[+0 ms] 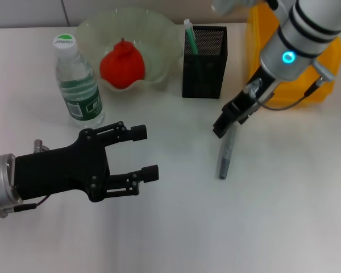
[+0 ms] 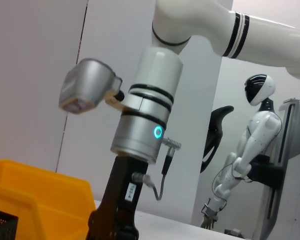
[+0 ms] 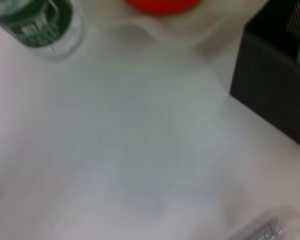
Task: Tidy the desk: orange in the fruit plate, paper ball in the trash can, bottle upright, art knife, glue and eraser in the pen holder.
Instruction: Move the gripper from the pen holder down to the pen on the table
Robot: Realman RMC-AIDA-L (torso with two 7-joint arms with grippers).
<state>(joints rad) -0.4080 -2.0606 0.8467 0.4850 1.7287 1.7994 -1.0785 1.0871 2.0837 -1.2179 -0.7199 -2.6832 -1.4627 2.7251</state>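
Over desk (image 1: 284, 227) centre: right gripper (image 1: 226, 122) above grey art knife (image 1: 225, 154), fingers part open. Left gripper (image 1: 146, 152) wide open, empty. Orange (image 1: 121, 65) in fruit plate (image 1: 159, 34); bottle (image 1: 77, 82) upright; pen holder (image 1: 203, 62) beside trash can (image 1: 318, 79).

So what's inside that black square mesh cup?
In the black square mesh cup, a green-and-white stick pokes above the rim at one corner. Anything lower down is hidden by the dark mesh walls.
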